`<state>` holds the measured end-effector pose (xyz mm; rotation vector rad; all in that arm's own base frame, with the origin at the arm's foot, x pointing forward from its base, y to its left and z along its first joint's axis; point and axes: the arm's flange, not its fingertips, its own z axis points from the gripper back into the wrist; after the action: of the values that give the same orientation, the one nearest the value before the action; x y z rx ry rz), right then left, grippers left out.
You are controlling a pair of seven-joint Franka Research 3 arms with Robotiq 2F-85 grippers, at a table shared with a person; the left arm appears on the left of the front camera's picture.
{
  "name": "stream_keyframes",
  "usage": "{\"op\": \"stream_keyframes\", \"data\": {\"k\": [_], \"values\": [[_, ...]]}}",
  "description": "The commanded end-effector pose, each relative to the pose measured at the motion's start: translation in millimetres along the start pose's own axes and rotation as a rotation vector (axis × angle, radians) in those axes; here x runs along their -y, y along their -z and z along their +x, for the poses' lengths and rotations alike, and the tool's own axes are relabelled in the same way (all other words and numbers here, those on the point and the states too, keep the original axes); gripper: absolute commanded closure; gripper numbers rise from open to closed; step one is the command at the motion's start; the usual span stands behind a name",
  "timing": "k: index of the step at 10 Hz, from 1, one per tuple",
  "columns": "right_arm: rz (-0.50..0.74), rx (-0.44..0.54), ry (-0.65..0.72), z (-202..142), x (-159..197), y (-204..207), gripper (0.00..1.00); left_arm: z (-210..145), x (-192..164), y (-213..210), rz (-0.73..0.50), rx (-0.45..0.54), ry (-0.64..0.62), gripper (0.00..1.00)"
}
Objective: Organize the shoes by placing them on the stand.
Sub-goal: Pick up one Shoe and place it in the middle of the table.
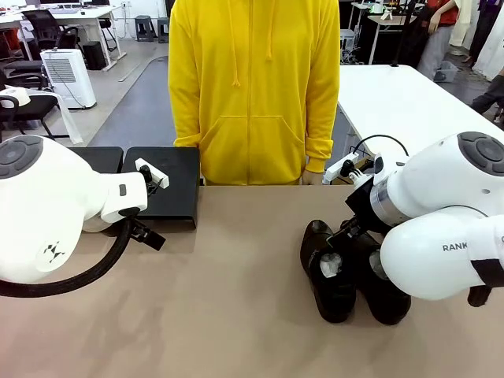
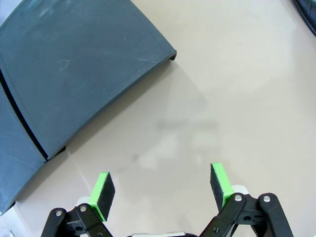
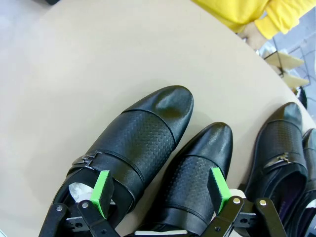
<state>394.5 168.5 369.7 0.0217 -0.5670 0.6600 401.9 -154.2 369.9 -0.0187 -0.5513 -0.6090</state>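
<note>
Several glossy black shoes (image 1: 329,272) stand close together on the beige table at the right, toes toward the person. My right gripper (image 3: 161,190) hangs open just above them. One green pad (image 3: 102,192) is over the paper-stuffed opening of the leftmost shoe (image 3: 138,140), the other beside the middle shoe (image 3: 197,165). A third shoe (image 3: 276,153) lies farther right. The black stand (image 1: 165,185) sits at the far left edge of the table. My left gripper (image 2: 162,186) is open and holds nothing, over bare table beside the stand's corner (image 2: 74,64).
A person in a yellow hoodie (image 1: 252,87) stands at the far side, one hand (image 1: 312,178) at the table edge. The white camera mount on my right wrist is behind the shoes. Bare tabletop (image 1: 236,299) stretches between the stand and the shoes.
</note>
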Motion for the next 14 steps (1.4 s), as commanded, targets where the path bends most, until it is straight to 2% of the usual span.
{"op": "stream_keyframes", "data": {"k": [1, 3, 5, 7, 8, 11, 14], "values": [[0.000, 0.002, 0.001, 0.3, 0.2, -0.2, 0.00, -0.4, -1.6, -0.2, 0.000, 0.001, -0.005, 0.00], [0.000, 0.000, 0.000, 0.0, 0.0, 0.0, 0.00, 0.0, 0.0, 0.0, 0.000, 0.000, 0.000, 0.00], [0.013, 0.029, 0.035, -4.8, 12.6, -56.7, 0.00, -3.5, -19.0, -52.6, -0.035, 0.018, -0.019, 0.00], [0.083, 0.110, 0.086, -12.6, 28.5, -111.2, 0.00, -4.1, -42.0, -101.4, -0.156, 0.071, -0.022, 0.00], [0.122, 0.134, 0.105, -21.0, 37.1, -139.2, 0.00, -4.6, -52.3, -124.7, -0.248, 0.123, -0.017, 0.00], [0.182, 0.257, 0.290, -61.7, 80.9, -211.9, 0.00, -22.2, -98.5, -166.4, -0.332, 0.238, -0.111, 0.00], [0.220, 0.314, 0.391, -104.9, 115.4, -241.6, 0.00, -40.3, -119.0, -187.5, -0.316, 0.292, -0.151, 0.00]]}}
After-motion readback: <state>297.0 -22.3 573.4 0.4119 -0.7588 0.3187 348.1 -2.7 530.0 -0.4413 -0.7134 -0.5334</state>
